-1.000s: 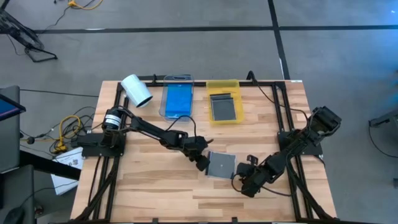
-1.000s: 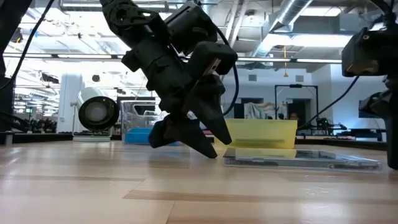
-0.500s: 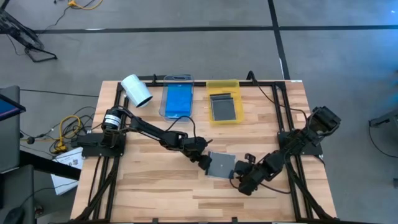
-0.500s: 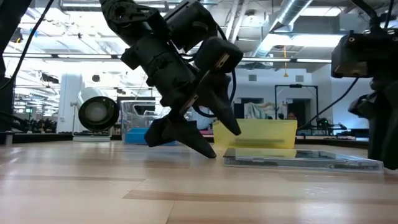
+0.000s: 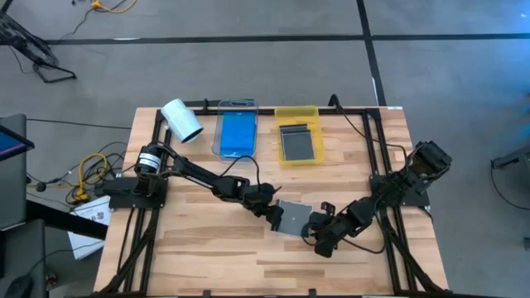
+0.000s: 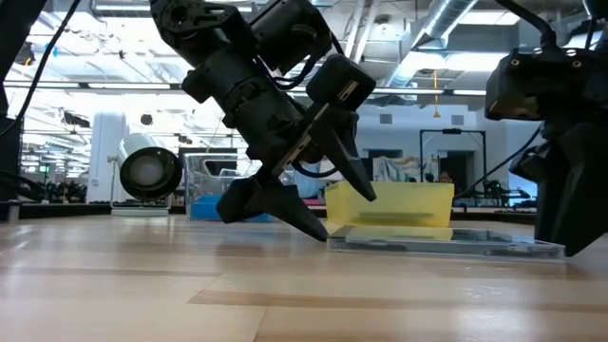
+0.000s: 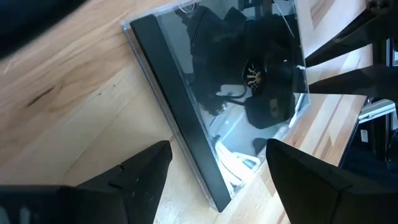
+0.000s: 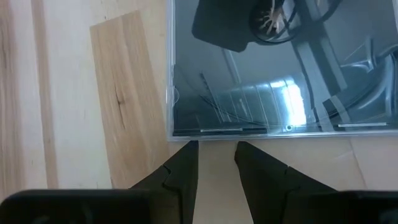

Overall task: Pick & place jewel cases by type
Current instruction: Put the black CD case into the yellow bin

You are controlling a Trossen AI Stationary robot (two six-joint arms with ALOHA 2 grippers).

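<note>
A clear jewel case (image 5: 295,218) with a dark spine lies flat on the wooden table, right of centre. My left gripper (image 5: 276,213) is open at the case's left end. In the low view one of its fingers (image 6: 315,233) is down on the table at that end, and the other (image 6: 366,190) hangs over the case. The left wrist view shows the dark spine (image 7: 180,118) running between the fingers. My right gripper (image 5: 317,239) is at the case's near-right edge, its fingers a narrow gap apart. My left gripper has its lower fingertip (image 6: 318,236) on the table right at the case's spine end (image 6: 332,243); whether it touches the case I cannot tell. My right gripper (image 8: 216,146) sets both fingertips (image 8: 189,149) against the case's near-right edge (image 8: 214,132), slanting down from the table's right. It pushes the case, which stays flat on the table.
At the far edge stand a clear tray with blue cases (image 5: 238,132) and a yellow tray with a grey case (image 5: 298,141). A white roll (image 5: 180,120) lies at the far left. Black frame rails (image 5: 383,165) run along both sides.
My right gripper has moved toward the table's left and slid the jewel case a little that way, toward my left gripper. My left gripper has opened wider, with its upper finger risen over the case's end.
</note>
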